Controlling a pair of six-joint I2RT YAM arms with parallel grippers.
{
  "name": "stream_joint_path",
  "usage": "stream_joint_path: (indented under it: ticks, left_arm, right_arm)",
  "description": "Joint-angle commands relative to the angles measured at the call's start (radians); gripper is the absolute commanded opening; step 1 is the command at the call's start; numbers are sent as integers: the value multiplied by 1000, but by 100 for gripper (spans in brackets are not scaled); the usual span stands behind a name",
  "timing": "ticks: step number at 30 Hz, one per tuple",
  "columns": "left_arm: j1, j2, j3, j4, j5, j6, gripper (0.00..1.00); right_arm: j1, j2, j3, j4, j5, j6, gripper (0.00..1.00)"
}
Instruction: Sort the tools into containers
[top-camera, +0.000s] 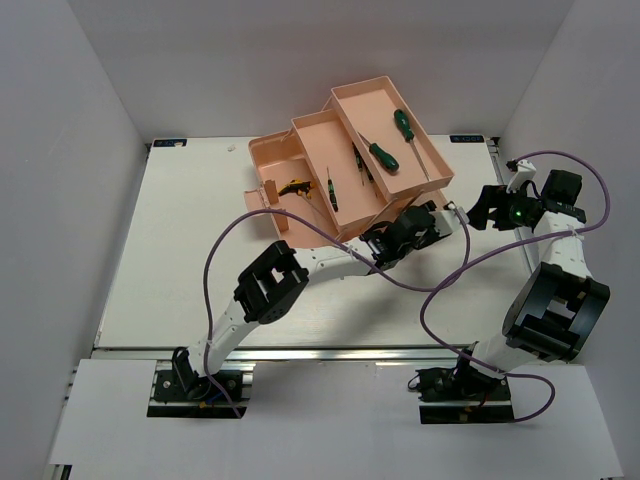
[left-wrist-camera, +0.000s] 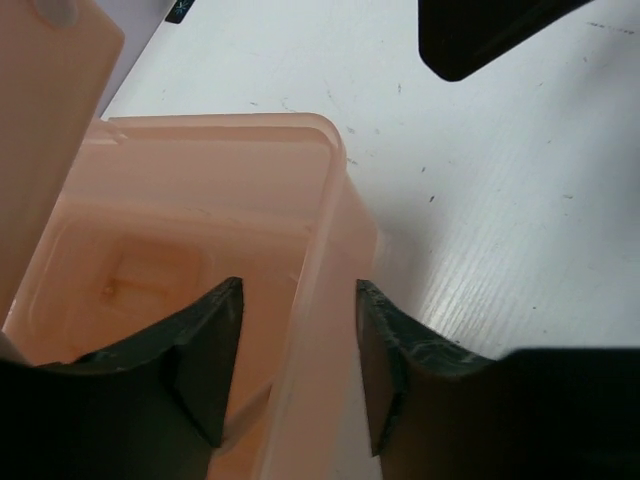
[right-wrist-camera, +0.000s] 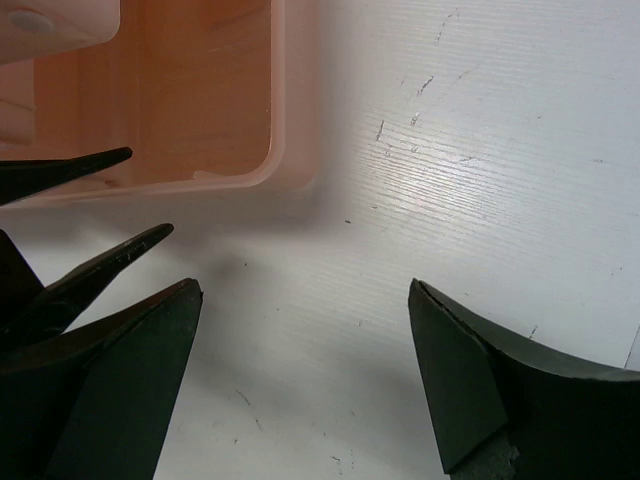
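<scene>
My left fingers (left-wrist-camera: 200, 350) stand apart, one on each side of the toolbox (left-wrist-camera: 320, 250) wall. I'd close them softly. My right fingers (right-wrist-camera: 130, 380) are wide apart over the table (right-wrist-camera: 450, 150). The screwdrivers (top-camera: 383, 155) lie in the trays.

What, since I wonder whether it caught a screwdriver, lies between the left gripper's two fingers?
Only the pink toolbox wall, near a corner, stands between the fingers of the left gripper, which straddle it apart; the left wrist view shows this.

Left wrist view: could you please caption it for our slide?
Left gripper straddling the wall of a salmon-pink toolbox tray, white table beside.
</scene>
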Motion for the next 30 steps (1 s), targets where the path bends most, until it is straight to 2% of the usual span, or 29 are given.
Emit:
stream_joint_path:
  ticks: [1, 2, 3, 7, 9, 14, 18, 24, 30]
  left_arm:
    - [20, -13, -10, -65, 25, -54, 54]
    - [20, -16, -20, -64, 25, -54, 46]
    - [20, -19, -25, -68, 29, -56, 44]
    - [20, -8, -31, -90, -3, -40, 44]
    - [23, -10, -45, -91, -35, -31, 31]
    - [29, -28, -68, -91, -35, -34, 17]
    - [28, -67, -50, -85, 19, -72, 0]
    - [29, -160, -28, -51, 54, -100, 0]
    - [29, -232, -14, 4, 20, -114, 0]
  right_arm:
    - [0, -1, 22, -5, -11, -17, 89]
    - [0, -1, 20, -5, -11, -17, 89]
    - [0, -3, 20, -5, -13, -17, 89]
    - [0, -1, 20, -3, -13, -15, 89]
    - [0, 0, 19, -2, -13, -15, 89]
    - [0, -1, 16, -2, -14, -15, 89]
    - [0, 0, 17, -2, -13, -15, 89]
    - [0, -4, 14, -3, -17, -12, 89]
    - [0, -1, 13, -2, -33, -6, 89]
